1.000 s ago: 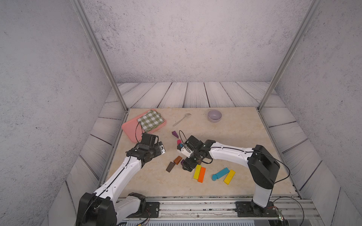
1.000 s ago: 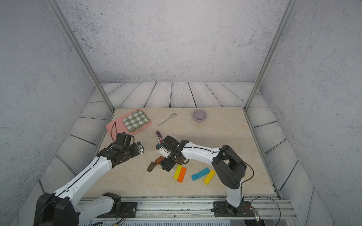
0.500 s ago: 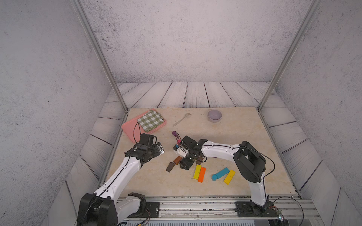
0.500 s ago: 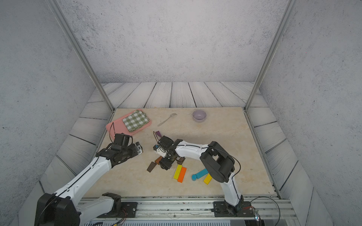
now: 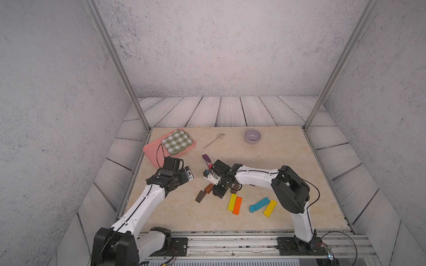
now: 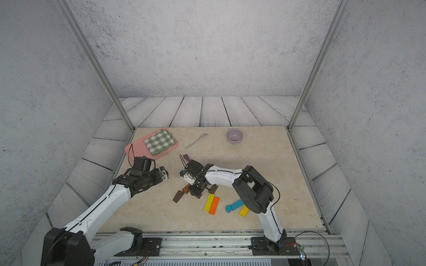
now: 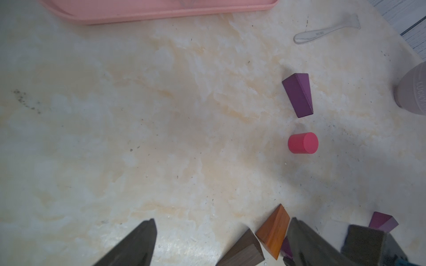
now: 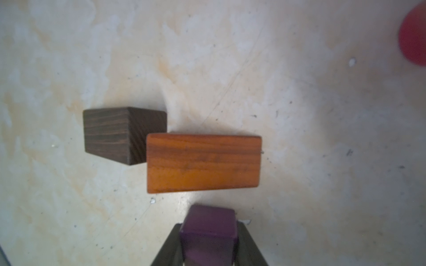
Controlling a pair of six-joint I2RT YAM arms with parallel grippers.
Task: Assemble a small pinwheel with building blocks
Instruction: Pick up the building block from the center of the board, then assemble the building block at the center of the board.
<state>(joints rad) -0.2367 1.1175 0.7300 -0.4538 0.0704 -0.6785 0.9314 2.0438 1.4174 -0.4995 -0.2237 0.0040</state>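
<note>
1. Building blocks are lying scattered over the near half of the tabletop point(image 5: 283, 159), a beige marble-patterned slab that is showing fine dark specks in the wrist views. A metal rail point(image 5: 230, 241) is running along its near edge and carrying both arm bases.
2. Nearest the rail, a yellow bar point(image 5: 232, 202) and an orange bar point(image 5: 237, 205) are lying side by side, touching. Toward the right arm, a blue bar point(image 5: 262, 203) is lying with a blue cylinder point(image 5: 252, 208) at its near end and a second yellow bar point(image 5: 270, 208) just beside it.
3. A little farther in, a dark brown wedge point(image 8: 115, 133) and an orange-brown wedge point(image 8: 204, 163) are sitting corner to corner.
4. The right hand point(image 8: 209, 225) is reaching down next to them and clenching a purple wedge point(image 8: 208, 238) between its fingers.
5. The left hand point(image 7: 222, 220) is hanging over bare tabletop on the left side, its fingers spread wide and gripping nothing.
6. Beyond both hands, a pink cylinder point(image 7: 303, 142) is sitting apart from the group, with a second purple wedge point(image 7: 298, 94) near it on the far side.
7. Farther back, a pink tray point(image 5: 151, 152) is carrying a green checked cloth point(image 5: 177, 141) at the far left corner. A metal fork point(image 5: 214, 140) and a lilac bowl point(image 5: 252, 135) are resting along the far edge.
8. Grey wooden planks point(image 5: 230, 110) are surrounding the tabletop, rough grey walls point(image 5: 219, 46) are closing in the space, and slanting metal posts point(image 5: 115, 64) are rising from the two far corners.
</note>
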